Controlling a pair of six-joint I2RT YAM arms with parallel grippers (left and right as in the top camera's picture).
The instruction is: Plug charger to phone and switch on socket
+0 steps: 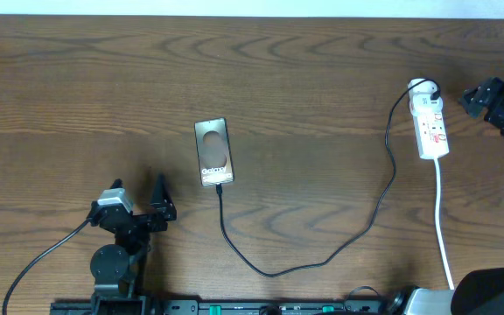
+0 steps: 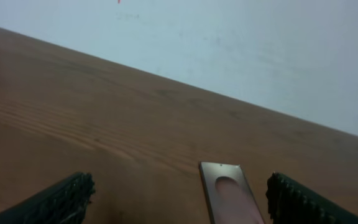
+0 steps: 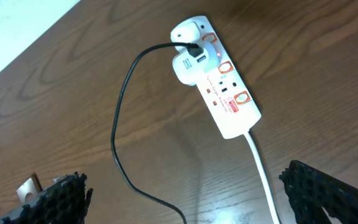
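The flat bronze rectangular phone (image 1: 213,151) with white "Galaxy" lettering lies mid-frame in the overhead view on the brown wooden table (image 1: 59,87). The thin black charger cable (image 1: 322,258) meets the phone's lower edge and loops right. It ends in a white plug (image 3: 188,65) seated at the top of the narrow white power strip (image 1: 433,131). The left gripper (image 1: 138,194), lower left, has its fingers spread wide. The right gripper (image 3: 185,177), near the strip at the right edge, is spread too.
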